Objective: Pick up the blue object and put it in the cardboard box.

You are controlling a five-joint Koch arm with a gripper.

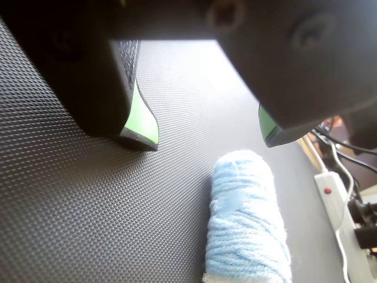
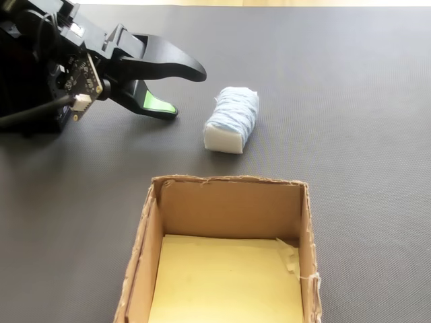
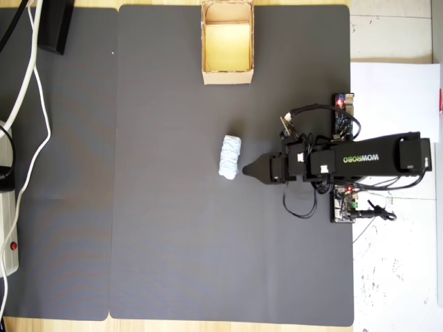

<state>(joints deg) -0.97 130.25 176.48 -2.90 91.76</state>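
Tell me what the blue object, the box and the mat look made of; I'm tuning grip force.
The blue object looks like pale blue yarn wound around a white foam-like core: fuzzy strands show in the wrist view, a white end in the fixed view. The cardboard box is matte tan cardboard with frayed edges. The mat seems dark rubbery sheet with fine dimpled texture.

From above, the black gripper (image 3: 243, 169) points at the pale blue yarn bundle (image 3: 229, 157) just beside it on the dark mat (image 3: 166, 228), well apart from the cardboard box (image 3: 227, 75) at the mat's top edge.
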